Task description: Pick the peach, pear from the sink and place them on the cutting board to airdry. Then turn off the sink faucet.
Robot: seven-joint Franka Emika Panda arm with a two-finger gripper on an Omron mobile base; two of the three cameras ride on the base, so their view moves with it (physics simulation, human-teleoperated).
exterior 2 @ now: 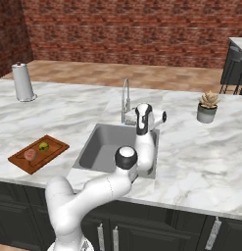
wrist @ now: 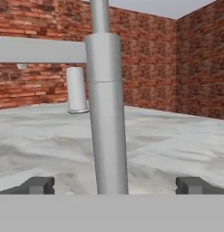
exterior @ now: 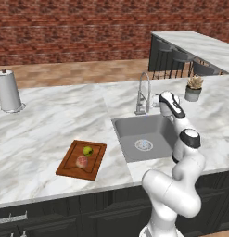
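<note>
On the cutting board [exterior: 68,170] [exterior 2: 18,162], left of the sink [exterior: 130,132] [exterior 2: 95,149], lie the pinkish peach [exterior: 81,161] [exterior 2: 30,155] and, just behind it, the yellow-green pear [exterior: 87,150] [exterior 2: 43,146]. The chrome sink faucet [exterior: 143,90] [exterior 2: 125,100] rises at the basin's back rim. My gripper [exterior: 154,100] [exterior 2: 130,117] [wrist: 115,186] is level with the faucet's lower column [wrist: 106,113] and stands open, one fingertip [wrist: 38,185] on each side of it, well apart. The faucet's spout-holder arm runs leftward as a grey bar in the hand view.
A white paper-towel roll [exterior: 8,90] [exterior 2: 22,82] [wrist: 77,89] stands on the counter's far left. A potted succulent [exterior: 194,88] [exterior 2: 207,107] sits right of the sink. Dark stools [exterior: 181,60] line a second counter behind. The drain [exterior: 143,145] shows in the basin.
</note>
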